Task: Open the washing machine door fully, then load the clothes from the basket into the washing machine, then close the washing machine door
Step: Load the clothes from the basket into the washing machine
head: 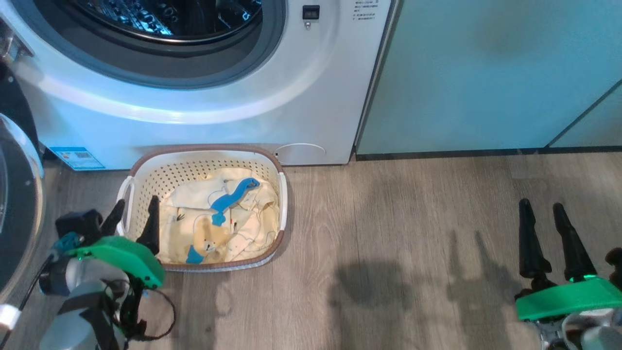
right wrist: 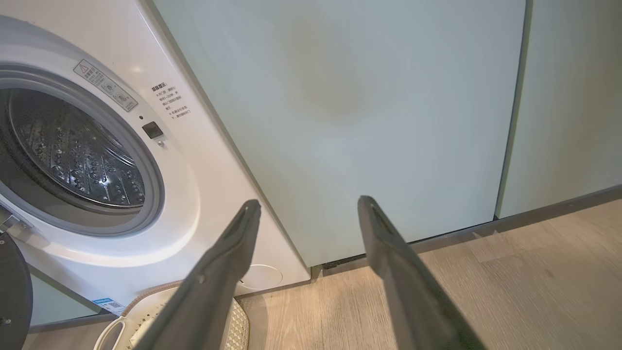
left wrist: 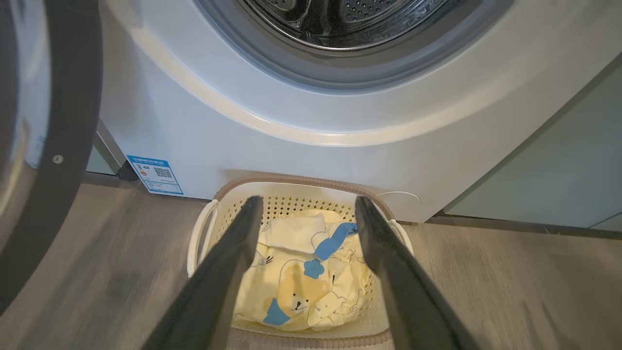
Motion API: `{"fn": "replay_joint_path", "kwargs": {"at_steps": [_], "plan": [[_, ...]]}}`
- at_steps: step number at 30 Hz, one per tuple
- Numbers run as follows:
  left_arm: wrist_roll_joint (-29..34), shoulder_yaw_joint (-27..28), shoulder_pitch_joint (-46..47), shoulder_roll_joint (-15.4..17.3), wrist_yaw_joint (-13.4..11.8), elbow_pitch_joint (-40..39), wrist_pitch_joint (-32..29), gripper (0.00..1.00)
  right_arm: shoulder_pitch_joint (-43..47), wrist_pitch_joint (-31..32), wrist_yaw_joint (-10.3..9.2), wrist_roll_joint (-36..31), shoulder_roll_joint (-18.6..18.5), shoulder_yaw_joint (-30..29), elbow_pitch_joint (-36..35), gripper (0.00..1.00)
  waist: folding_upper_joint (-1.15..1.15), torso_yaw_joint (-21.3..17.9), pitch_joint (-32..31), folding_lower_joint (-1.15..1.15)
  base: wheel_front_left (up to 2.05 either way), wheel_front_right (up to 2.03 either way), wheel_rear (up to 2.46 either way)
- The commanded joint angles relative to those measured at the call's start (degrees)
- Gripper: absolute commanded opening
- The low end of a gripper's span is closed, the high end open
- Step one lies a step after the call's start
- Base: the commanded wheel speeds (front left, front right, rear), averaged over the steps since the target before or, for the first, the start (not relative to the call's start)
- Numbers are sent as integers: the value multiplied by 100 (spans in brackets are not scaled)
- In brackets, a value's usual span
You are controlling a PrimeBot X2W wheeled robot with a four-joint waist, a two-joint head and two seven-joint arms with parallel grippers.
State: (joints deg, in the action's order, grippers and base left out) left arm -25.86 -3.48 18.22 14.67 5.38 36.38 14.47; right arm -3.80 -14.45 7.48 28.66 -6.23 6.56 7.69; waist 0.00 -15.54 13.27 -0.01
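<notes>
One washing machine [right wrist: 194,209] warning label [right wrist: 104,85], right wrist view

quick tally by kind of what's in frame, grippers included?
washing machine: 1
washing machine door: 1
basket: 1
clothes, one pile, pieces uncountable: 1
left gripper, right gripper: 2
cabinet doors: 2
total: 8

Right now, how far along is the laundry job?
Done: the washing machine door stands swung wide. In hand: the left gripper hangs open at the basket rim, gripping nothing. Left: the clothes all lie in the basket; they go into the washing machine, then the door shuts.
</notes>
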Motion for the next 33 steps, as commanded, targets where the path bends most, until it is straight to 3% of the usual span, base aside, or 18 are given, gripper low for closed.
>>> {"fn": "replay_joint_path", "kwargs": {"at_steps": [1, 18, 33], "plan": [[85, 292, 68, 113, 1, -242, 52, 100, -38, -55, 1, -53, -113, 63, -159, 100, 0, 15, -40, 1, 0, 0, 0], [852, 988, -819, -389, 159, -1380, 52, 100, 253, -55, 1, -104, -91, -96, -195, 100, 0, 313, -483, 1, 0, 0, 0], [955, 874, -1004, -420, 209, -1438, 52, 100, 297, -55, 1, -85, -140, -3, -186, 100, 0, 245, -555, 1, 0, 0, 0]]}}
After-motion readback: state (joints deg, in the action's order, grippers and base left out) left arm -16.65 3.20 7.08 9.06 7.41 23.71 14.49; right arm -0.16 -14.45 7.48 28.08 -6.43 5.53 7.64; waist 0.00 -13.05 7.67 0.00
